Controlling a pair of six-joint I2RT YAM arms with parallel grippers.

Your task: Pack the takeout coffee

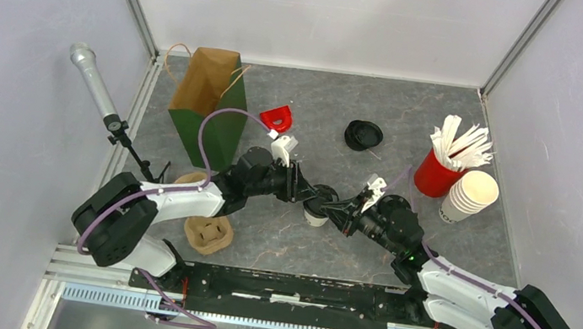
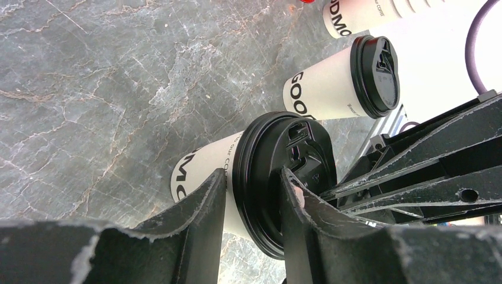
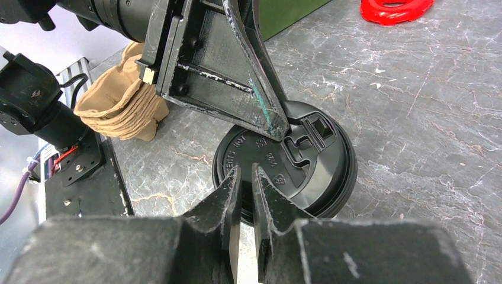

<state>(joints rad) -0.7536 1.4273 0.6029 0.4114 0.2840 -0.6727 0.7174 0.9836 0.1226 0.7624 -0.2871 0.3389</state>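
Takeout coffee (image 2: 207, 163) upright at middle of table (image 1: 464, 119), long axis vertical, black lid (image 3: 314, 165) facing up. Left gripper (image 2: 251, 174) half-open, clamped across lid rim (one finger on top, one beneath). Right gripper (image 3: 245, 171) nearly closed at lid edge; grip unclear.

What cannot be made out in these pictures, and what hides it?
- Top view: the near cup is mostly covered by the left gripper and right gripper; the second lidded cup, seen from the left wrist, is hidden, perhaps by the right arm.
- Left wrist view: the cup stack is cut off by the top edge.
- Right wrist view: fingers cover the rim of the lid, so whether the right jaws pinch it is unclear.
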